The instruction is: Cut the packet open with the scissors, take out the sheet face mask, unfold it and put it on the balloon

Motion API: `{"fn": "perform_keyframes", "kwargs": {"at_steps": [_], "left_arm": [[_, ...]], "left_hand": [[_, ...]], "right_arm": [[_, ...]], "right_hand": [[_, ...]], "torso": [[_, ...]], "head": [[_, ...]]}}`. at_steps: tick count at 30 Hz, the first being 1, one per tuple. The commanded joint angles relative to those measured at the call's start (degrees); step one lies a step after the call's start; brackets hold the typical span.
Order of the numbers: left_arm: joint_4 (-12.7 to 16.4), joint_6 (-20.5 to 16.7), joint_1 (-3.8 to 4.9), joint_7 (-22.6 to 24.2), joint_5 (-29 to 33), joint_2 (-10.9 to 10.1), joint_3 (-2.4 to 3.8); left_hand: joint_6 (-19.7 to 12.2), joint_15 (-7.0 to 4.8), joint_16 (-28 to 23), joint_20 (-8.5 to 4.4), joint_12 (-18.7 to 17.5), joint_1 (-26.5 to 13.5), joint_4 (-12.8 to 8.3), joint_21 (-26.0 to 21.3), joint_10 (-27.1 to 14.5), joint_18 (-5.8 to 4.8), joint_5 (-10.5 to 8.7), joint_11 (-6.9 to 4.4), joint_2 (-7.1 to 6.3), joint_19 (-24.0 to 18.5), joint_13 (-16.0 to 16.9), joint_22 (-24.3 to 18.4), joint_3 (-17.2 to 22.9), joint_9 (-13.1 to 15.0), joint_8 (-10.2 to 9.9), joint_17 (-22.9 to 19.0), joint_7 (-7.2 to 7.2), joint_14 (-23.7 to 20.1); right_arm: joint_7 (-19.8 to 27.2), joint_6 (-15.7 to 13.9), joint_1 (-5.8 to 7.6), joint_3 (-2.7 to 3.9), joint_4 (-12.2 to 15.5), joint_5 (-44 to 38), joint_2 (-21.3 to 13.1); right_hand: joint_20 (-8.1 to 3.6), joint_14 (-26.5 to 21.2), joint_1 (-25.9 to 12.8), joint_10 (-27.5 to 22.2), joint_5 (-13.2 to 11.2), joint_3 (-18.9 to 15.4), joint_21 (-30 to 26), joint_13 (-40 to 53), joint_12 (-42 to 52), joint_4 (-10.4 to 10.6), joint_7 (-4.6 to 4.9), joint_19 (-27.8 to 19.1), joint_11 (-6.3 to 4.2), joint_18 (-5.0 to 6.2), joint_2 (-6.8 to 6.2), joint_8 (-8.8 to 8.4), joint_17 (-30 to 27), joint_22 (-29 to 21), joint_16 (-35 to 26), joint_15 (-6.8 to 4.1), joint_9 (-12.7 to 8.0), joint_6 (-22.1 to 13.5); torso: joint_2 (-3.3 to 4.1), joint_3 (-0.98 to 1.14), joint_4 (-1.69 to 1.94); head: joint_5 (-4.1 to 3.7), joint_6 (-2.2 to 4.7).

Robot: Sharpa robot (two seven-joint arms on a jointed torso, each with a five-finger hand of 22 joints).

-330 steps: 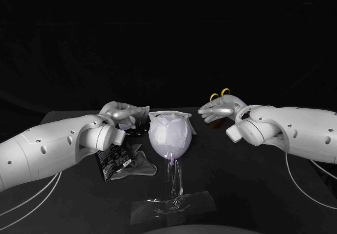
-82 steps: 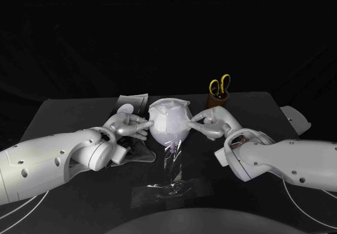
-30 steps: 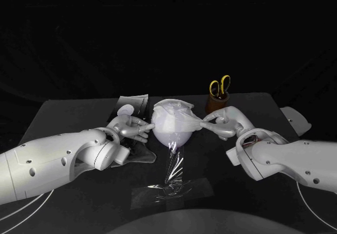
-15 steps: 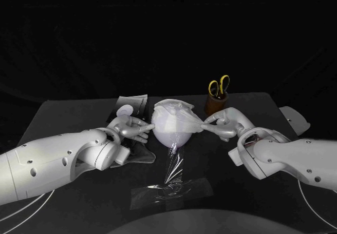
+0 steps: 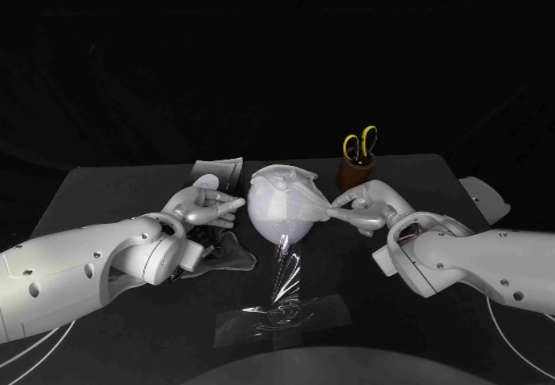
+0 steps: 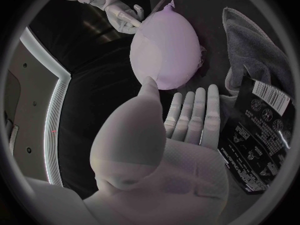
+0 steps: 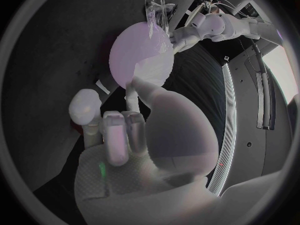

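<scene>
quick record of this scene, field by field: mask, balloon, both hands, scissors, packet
mask: draped over the top of the balloon, wrinkled
balloon: upright on a clear stand on the table
left hand: fingers apart, holds nothing, beside the balloon
right hand: at the mask's edge on the balloon's side; pinching or only pressing, cannot tell
scissors: yellow handles up, standing in a brown holder behind the balloon
packet: black, lying on the table near the left hand
</scene>
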Motion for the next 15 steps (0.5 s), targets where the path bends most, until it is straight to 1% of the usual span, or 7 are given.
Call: {"fn": "perform_keyframes", "kwargs": {"at_steps": [1, 4, 5, 10, 12, 14, 15], "left_arm": [[0.5, -0.5, 0.02, 7.5, 3.0, -0.6, 0.07], [0.8, -0.7, 0.02, 9.3, 3.1, -1.2, 0.08], [0.8, -0.6, 0.01, 9.6, 3.0, -1.2, 0.08], [0.8, 0.3, 0.0, 9.8, 2.2, -0.8, 0.08], [0.6, 0.5, 0.0, 9.4, 1.7, -0.3, 0.09], [0.4, 0.5, 0.0, 8.7, 1.3, 0.3, 0.09], [0.3, 0.5, 0.0, 8.4, 1.2, 0.5, 0.09]], "left_hand": [[-0.6, 0.31, -0.8, 0.35, -0.4, -1.2, -0.1, -0.8, -0.6, -0.28, 0.18, 0.28, -1.14, -1.1, 0.0, 0.0, 0.8, -0.1, -0.3, -0.3, 4.53, -1.0], [-1.2, 0.72, -2.1, 0.82, -0.8, -2.7, 0.1, -2.1, -1.1, -0.56, 0.15, 0.43, -2.95, -3.1, 0.0, 0.0, 1.8, -0.2, -0.7, -0.8, 4.69, -2.2], [-2.2, 1.11, -3.2, 1.01, -1.3, -3.8, 0.1, -2.4, -1.8, -1.01, 0.18, 0.73, -4.75, -4.8, -0.1, 0.0, 1.0, -0.4, -1.2, -1.1, 4.94, -3.3], [-3.6, 1.87, -5.6, 1.14, -2.6, -5.0, 0.3, -2.5, -3.4, -2.14, 0.35, 1.28, -9.0, -8.2, -0.1, -0.1, -2.3, -0.6, -1.7, -1.7, 5.32, -5.4], [-3.9, 2.06, -6.7, 1.13, -2.9, -5.2, 0.3, -2.4, -3.7, -2.51, 0.34, 1.41, -9.6, -9.2, -0.1, -0.1, -2.8, -0.6, -1.8, -1.8, 5.39, -6.6], [-4.7, 2.48, -9.6, 1.16, -3.4, -6.0, 0.4, -2.9, -4.2, -3.6, 0.54, 1.71, -11.65, -17.6, 0.0, -0.5, -4.6, -0.6, -2.0, -2.0, 5.7, -10.5], [-4.7, 2.48, -9.6, 1.16, -3.4, -6.0, 0.4, -2.9, -4.2, -3.6, 0.54, 1.71, -11.65, -17.6, 0.0, -0.5, -4.6, -0.6, -2.0, -2.0, 5.7, -10.5]], "right_arm": [[0.5, 0.7, -0.01, 0.0, -0.1, -0.1, 0.2], [0.7, 0.6, -0.01, 0.0, -0.2, 0.0, 0.3], [0.8, 0.6, -0.01, 0.0, -0.2, 0.0, 0.4], [0.9, 0.5, -0.02, 0.0, -0.4, 0.2, 0.9], [0.9, 0.5, -0.02, 0.01, -0.4, 0.2, 1.0], [0.9, 0.4, -0.02, 0.01, -0.4, 0.3, 1.1], [0.9, 0.4, -0.02, 0.01, -0.4, 0.3, 1.1]], "right_hand": [[0.07, 5.9, 0.3, 6.0, 0.1, 0.0, 0.1, 15.1, 0.3, -0.3, -0.84, 0.4, -0.55, 0.42, 0.0, 0.3, 15.1, 0.0, 0.3, -0.47, 0.2, 1.1], [0.07, 5.9, 0.3, 6.0, 0.1, 0.0, 0.1, 15.1, 0.3, -0.3, -0.84, 0.4, -0.55, 0.42, 0.0, 0.3, 15.1, 0.0, 0.3, -0.47, 0.2, 1.1], [0.07, 5.9, 0.3, 6.0, 0.1, 0.0, 0.1, 15.1, 0.3, -0.3, -0.84, 0.4, -0.55, 0.42, 0.0, 0.3, 15.1, 0.0, 0.3, -0.47, 0.2, 1.1], [0.06, 5.9, 0.3, 6.0, 0.1, 0.0, 0.0, 15.1, 0.3, -0.4, -0.84, 0.4, -0.55, 0.44, 0.0, 0.32, 15.1, -0.1, 0.3, -0.47, 0.2, 1.1], [0.06, 5.9, 0.3, 6.0, 0.1, 0.0, 0.0, 15.1, 0.3, -0.4, -0.84, 0.4, -0.55, 0.44, 0.0, 0.32, 15.1, -0.1, 0.3, -0.47, 0.2, 1.1], [0.06, 5.9, 0.3, 6.0, 0.1, 0.0, 0.0, 15.1, 0.3, -0.4, -0.84, 0.4, -0.55, 0.44, 0.0, 0.32, 15.1, -0.1, 0.3, -0.47, 0.2, 1.1], [0.06, 5.9, 0.3, 6.0, 0.1, 0.0, 0.0, 15.1, 0.3, -0.4, -0.84, 0.4, -0.55, 0.44, 0.0, 0.32, 15.1, -0.1, 0.3, -0.47, 0.2, 1.1]], "torso": [[0.0, -0.03, 0.08], [-0.02, -0.04, 0.01], [-0.02, -0.03, -0.01], [-0.01, 0.0, -0.08], [0.0, 0.02, -0.11], [0.0, 0.05, -0.11], [0.0, 0.06, -0.11]], "head": [[-0.07, -0.01], [0.01, 0.01], [0.08, 0.02], [0.4, 0.02], [0.49, 0.03], [0.51, 0.01], [0.51, 0.01]]}}
